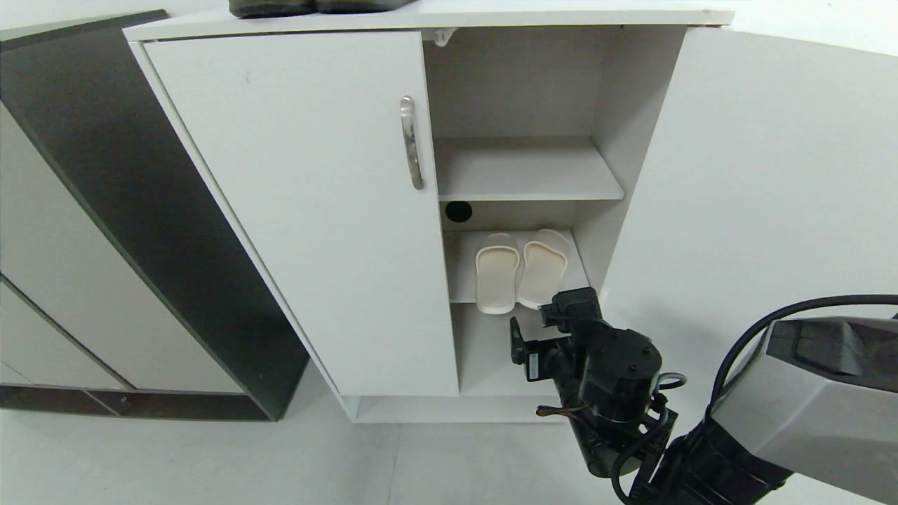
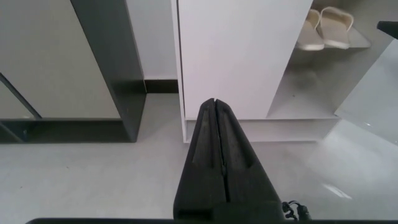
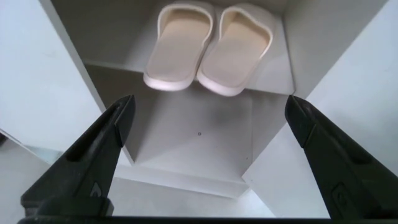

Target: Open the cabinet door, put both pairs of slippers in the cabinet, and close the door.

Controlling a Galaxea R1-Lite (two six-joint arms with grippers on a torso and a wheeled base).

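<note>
The cabinet [image 1: 631,105] is seen with its right door [image 1: 758,175] swung open and its left door [image 1: 302,210] closed. A cream pair of slippers [image 1: 498,273] is set side by side on the lower shelf [image 1: 459,273] (toes toward the back). What appears to be a dark pair [image 1: 273,7] is cut off on the cabinet top. The right gripper [image 3: 209,109] is held before the bottom compartment, its fingers spread wide with nothing gripped. The left gripper [image 2: 214,106] is pressed closed and empty, pointed toward the foot of the closed door.

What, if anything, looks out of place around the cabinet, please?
The cream slippers jut slightly over their shelf's front edge, and a dark pair sits on top of the cabinet, not inside.
</note>
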